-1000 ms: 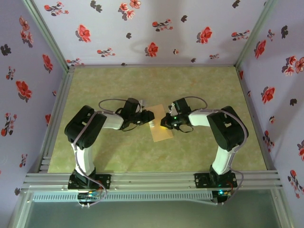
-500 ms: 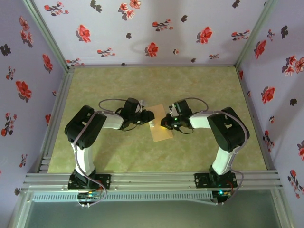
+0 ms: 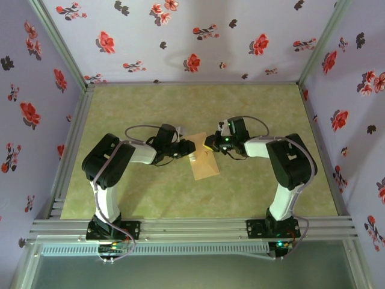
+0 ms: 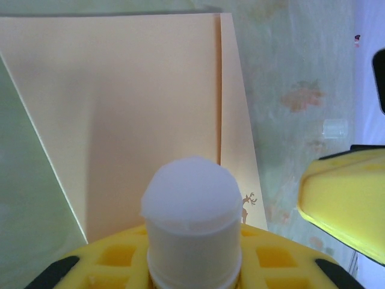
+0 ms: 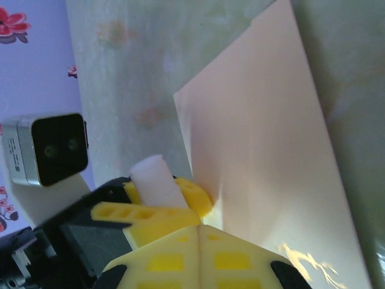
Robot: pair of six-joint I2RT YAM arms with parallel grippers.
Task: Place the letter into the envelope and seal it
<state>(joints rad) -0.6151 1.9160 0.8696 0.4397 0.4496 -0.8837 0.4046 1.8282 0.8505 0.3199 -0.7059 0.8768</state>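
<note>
The tan envelope [image 3: 204, 165] lies flat at the table's middle, between both arms. In the left wrist view the envelope [image 4: 126, 108] shows a long fold line and a tiny dark deer mark near its right edge. My left gripper [image 3: 189, 148] is shut on a small white cylinder stick [image 4: 191, 205], whose rounded tip points over the envelope's left end. My right gripper [image 3: 209, 144] is shut with nothing between its fingers, at the envelope's far end. In the right wrist view the envelope [image 5: 271, 150] lies past the shut right gripper [image 5: 201, 236], with the stick [image 5: 154, 179] beside it. The letter is hidden.
A small clear cap [image 4: 334, 127] lies on the green mat [image 3: 150, 108] beyond the envelope. Floral walls and a metal frame [image 3: 72, 132] bound the table on three sides. Open mat lies behind and in front of the envelope.
My right gripper has drawn back from over the envelope's middle toward its far end, the wrist swinging to the right. The left gripper and the stick have stayed put.
</note>
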